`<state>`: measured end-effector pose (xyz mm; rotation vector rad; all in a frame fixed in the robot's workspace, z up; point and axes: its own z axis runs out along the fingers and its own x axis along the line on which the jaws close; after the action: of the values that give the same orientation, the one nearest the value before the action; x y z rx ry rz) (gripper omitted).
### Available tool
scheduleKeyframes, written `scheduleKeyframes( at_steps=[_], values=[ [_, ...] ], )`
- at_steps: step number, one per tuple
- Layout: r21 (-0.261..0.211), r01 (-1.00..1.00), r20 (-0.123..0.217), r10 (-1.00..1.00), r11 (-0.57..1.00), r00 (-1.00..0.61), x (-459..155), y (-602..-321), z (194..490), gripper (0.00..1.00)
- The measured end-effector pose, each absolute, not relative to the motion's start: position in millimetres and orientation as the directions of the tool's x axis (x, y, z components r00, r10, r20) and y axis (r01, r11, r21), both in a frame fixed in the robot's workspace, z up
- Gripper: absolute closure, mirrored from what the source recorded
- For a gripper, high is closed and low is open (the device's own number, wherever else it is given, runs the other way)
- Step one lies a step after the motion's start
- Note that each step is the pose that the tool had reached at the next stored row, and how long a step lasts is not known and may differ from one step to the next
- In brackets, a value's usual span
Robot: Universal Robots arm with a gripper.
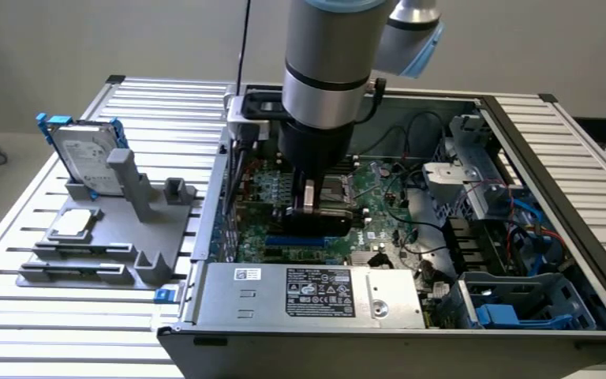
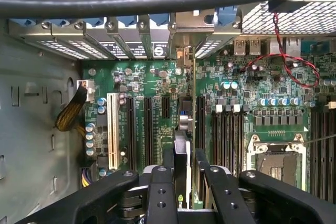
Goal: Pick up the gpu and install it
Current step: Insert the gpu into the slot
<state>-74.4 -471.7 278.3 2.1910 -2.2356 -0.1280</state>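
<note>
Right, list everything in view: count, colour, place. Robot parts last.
gpu: one, black cover, edge-on between the jaws, at the motherboard's slots.
motherboard: one, green, inside the case.
computer case: one, dark, open-topped, on the table.
power supply: one, silver, along the case's near edge.
hard drive: one, silver with blue rails, upright in the fixture.
fixture: one, grey, on the table at the exterior view's left.
table: one, silver slats, under everything.
arm: one, silver and black, reaching down into the case.
jaws: one pair, black, shut on the gpu.
</note>
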Motion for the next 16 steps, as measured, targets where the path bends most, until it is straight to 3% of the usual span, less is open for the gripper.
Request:
scheduleKeyframes(
  at_steps=[16],
  values=[
    [0.065,-0.998,-0.054,-0.999,-0.008,0.004,-75.1,-471.7,269.2,0.73]
  ],
)
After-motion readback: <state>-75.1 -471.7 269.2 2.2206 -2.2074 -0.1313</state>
